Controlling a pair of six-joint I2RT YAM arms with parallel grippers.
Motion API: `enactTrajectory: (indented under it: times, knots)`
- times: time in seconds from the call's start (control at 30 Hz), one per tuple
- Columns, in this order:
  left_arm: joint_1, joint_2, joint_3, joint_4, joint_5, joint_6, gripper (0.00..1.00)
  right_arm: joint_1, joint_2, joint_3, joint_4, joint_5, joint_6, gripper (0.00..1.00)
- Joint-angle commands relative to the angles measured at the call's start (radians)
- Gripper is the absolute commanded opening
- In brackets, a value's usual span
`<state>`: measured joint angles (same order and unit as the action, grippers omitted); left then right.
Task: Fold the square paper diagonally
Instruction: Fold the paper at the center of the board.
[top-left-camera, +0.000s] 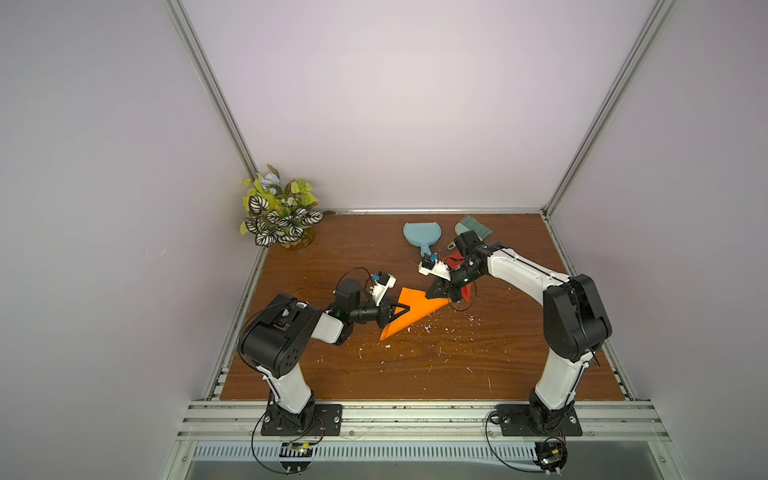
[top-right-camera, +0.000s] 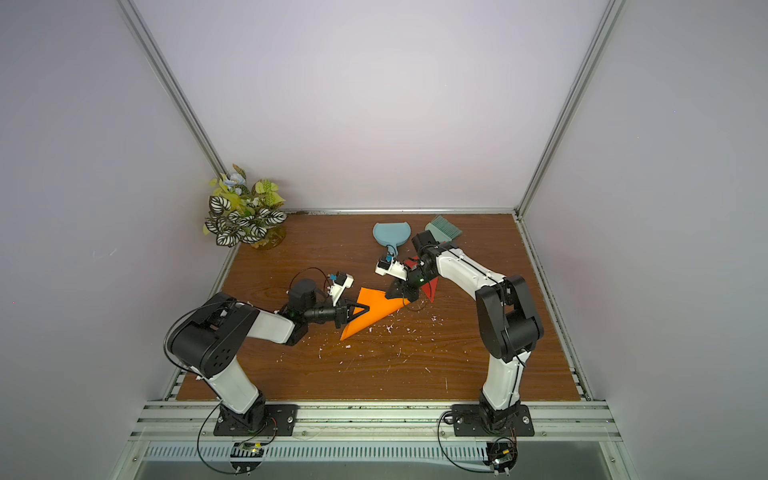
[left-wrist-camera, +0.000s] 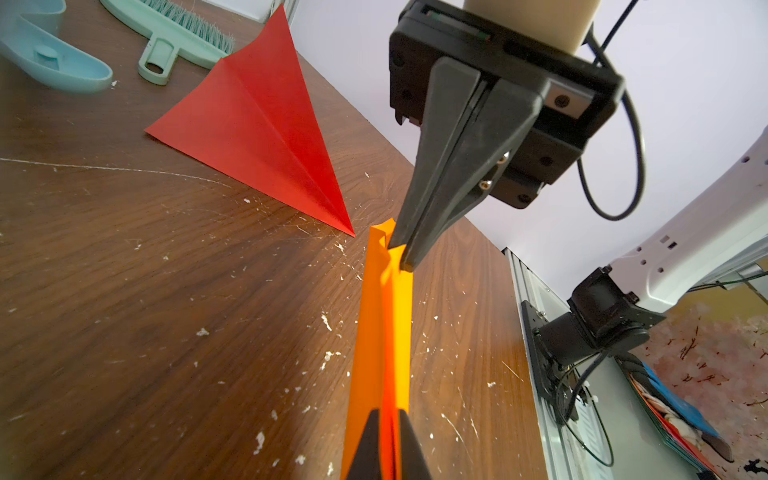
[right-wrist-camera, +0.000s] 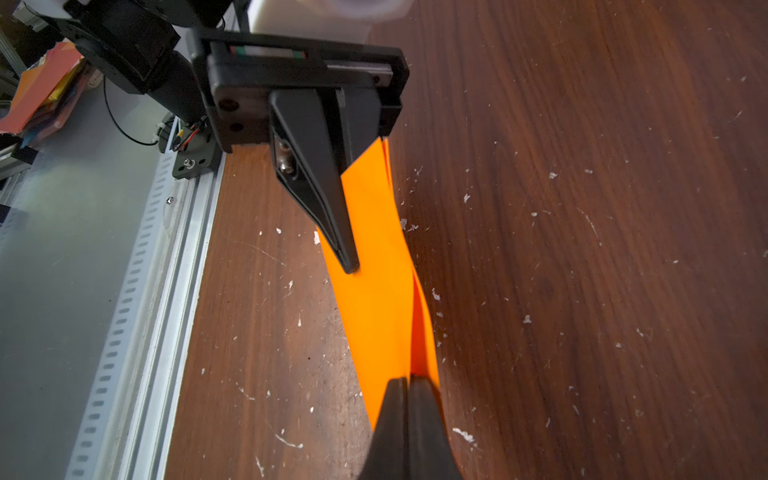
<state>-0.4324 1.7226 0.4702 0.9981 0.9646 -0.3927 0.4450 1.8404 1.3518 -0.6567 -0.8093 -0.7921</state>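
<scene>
Orange paper (top-left-camera: 419, 309) is doubled into a triangle at mid-table (top-left-camera: 415, 374) between the arms; left gripper (top-left-camera: 404, 309) is clamped tight on one edge; right gripper (top-left-camera: 429, 296) is clamped tight on the far corner; the layers gape between the grips. Risks: an uneven pull could tear the paper or skew the crease; an early release could let the fold spring open.

Table (top-left-camera: 415, 374) items, counted.
Two arms (top-left-camera: 286, 328) (top-left-camera: 519, 274); one orange paper (top-left-camera: 415, 309), one red paper (left-wrist-camera: 257, 124); one dustpan (top-left-camera: 419, 232), one brush (top-left-camera: 471, 226), one plant (top-left-camera: 278, 212).

plant (top-left-camera: 280, 216), dustpan (top-left-camera: 422, 232), brush (top-left-camera: 473, 226), red paper (left-wrist-camera: 257, 124)
</scene>
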Motion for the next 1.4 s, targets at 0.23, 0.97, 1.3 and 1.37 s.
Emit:
enactTrajectory:
  times: [0.23, 0.97, 1.3, 1.37]
  knots:
    - [-0.011, 0.005, 0.013, 0.006, 0.011, -0.003, 0.09, 0.008, -0.001, 0.030, -0.030, -0.001, -0.010, 0.00]
    - [-0.009, 0.005, 0.016, -0.006, 0.005, -0.002, 0.10, -0.003, -0.012, 0.012, -0.021, 0.007, -0.009, 0.00]
    - [-0.011, 0.005, 0.018, -0.006, 0.007, -0.003, 0.10, 0.001, -0.009, 0.020, -0.018, -0.009, -0.009, 0.00]
    - [-0.011, 0.005, 0.019, -0.007, 0.007, -0.003, 0.10, 0.003, -0.007, 0.022, -0.019, -0.010, -0.009, 0.00]
